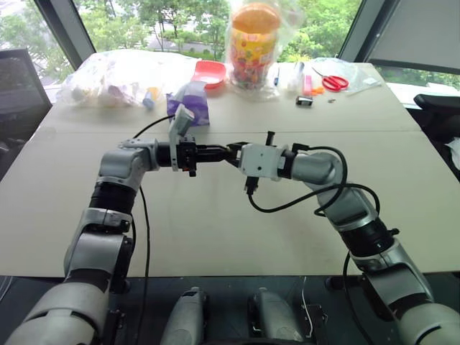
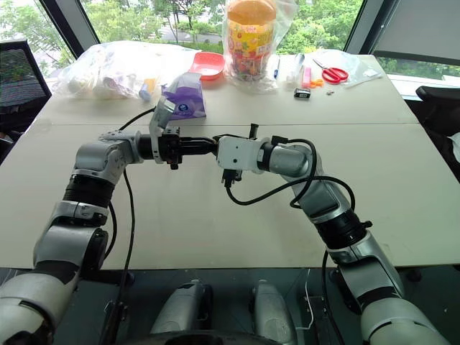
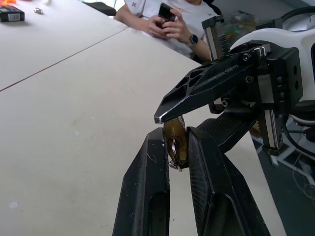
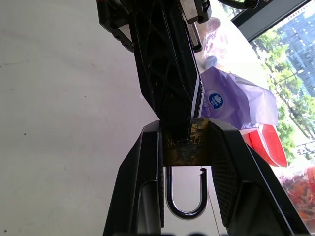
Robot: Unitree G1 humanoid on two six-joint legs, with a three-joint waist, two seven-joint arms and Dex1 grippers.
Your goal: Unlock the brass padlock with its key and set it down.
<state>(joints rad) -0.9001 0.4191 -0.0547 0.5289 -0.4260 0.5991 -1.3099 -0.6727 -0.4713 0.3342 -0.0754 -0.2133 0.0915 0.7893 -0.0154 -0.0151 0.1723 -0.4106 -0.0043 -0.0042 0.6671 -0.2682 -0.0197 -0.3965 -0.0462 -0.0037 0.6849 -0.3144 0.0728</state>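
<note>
Both grippers meet in mid-air above the table. My right gripper is shut on the brass padlock, pinching its gold body between the two pads. The silver shackle hangs toward the right wrist, and one of its legs ends free of the body. My left gripper comes in level from the opposite side, its fingers closed on the small key that sticks out of the padlock's far end. In the left eye view the left gripper and the right gripper touch tip to tip.
A purple pouch, a red bowl, a bagged snack jar, clear plastic bags, red scissors and a small black box line the table's far side. A person with a phone sits beside the table.
</note>
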